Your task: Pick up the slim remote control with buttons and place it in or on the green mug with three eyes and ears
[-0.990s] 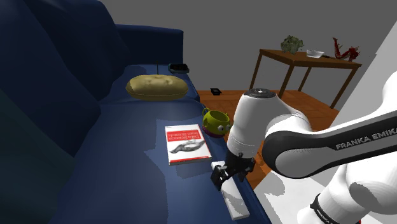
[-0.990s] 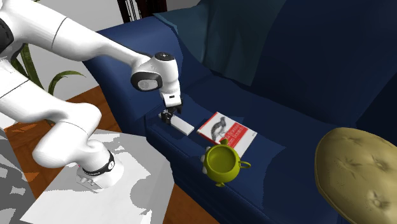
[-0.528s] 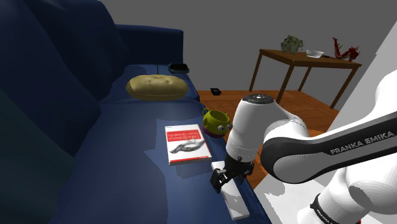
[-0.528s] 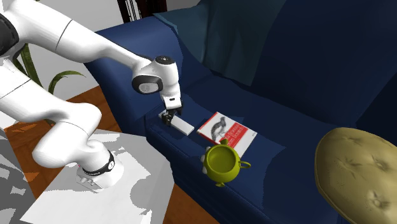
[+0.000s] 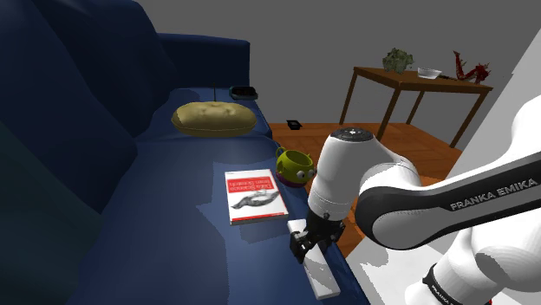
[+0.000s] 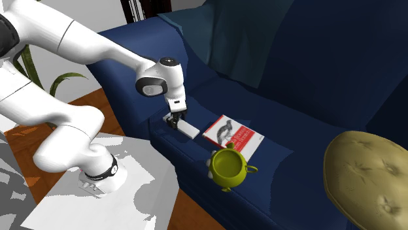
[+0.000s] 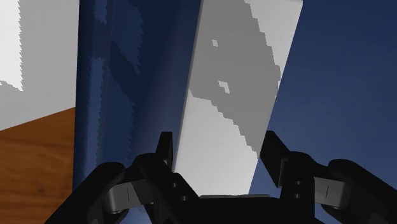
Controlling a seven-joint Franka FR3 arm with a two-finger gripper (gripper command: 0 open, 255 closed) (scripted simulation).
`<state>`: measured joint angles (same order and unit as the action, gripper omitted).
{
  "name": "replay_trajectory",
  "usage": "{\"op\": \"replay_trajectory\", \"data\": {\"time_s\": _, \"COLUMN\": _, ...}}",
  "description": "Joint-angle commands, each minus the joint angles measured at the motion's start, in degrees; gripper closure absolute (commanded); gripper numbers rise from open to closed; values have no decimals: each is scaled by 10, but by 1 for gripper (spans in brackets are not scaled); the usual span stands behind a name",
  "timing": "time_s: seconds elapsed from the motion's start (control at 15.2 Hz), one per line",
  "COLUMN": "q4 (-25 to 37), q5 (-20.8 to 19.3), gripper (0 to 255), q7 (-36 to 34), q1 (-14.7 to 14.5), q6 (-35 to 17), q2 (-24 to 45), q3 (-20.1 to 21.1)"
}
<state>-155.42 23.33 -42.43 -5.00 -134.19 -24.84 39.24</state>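
The remote control point(image 5: 323, 276) is a plain white slim slab lying along the front edge of the blue sofa seat point(image 5: 165, 234). My gripper point(image 5: 305, 247) points down onto its far end. In the wrist view the two black fingers point(image 7: 165, 149) press against both long sides of the remote control point(image 7: 235, 95), so my gripper point(image 7: 219, 143) is shut on it. The remote control point(image 6: 189, 129) still rests on the cushion under my gripper point(image 6: 173, 121). The green mug point(image 5: 295, 165) with eyes and ears stands upright at the seat's edge beyond the book, its mouth open point(image 6: 227, 167).
A red-and-white book point(image 5: 254, 195) lies flat between remote and mug. A tan pillow point(image 5: 214, 118) sits further along the seat. The sofa back point(image 5: 69, 104) rises on the shoulder view's left. A wooden side table point(image 5: 416, 87) stands far off over wood floor point(image 5: 407, 152).
The arm sank a little onto the remote control, then the fingers closed in from wide apart against its sides. The remote, mug and book have not moved.
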Motion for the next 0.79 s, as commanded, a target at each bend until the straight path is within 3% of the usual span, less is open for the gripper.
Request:
{"op": "replay_trajectory", "data": {"time_s": 0.0, "q4": 0, "q5": 0, "gripper": 255, "q7": 0, "q1": 0, "q6": 0, "q2": 0, "q3": 0}}
{"op": "replay_trajectory", "data": {"time_s": 0.2, "q4": 0, "q5": 0, "gripper": 255, "q7": 0, "q1": 0, "q6": 0, "q2": 1, "q3": 0}}
{"op": "replay_trajectory", "data": {"time_s": 0.73, "q4": 30, "q5": -3, "gripper": 255, "q7": 5, "q1": -9, "q6": 81, "q2": -52, "q3": -28}}
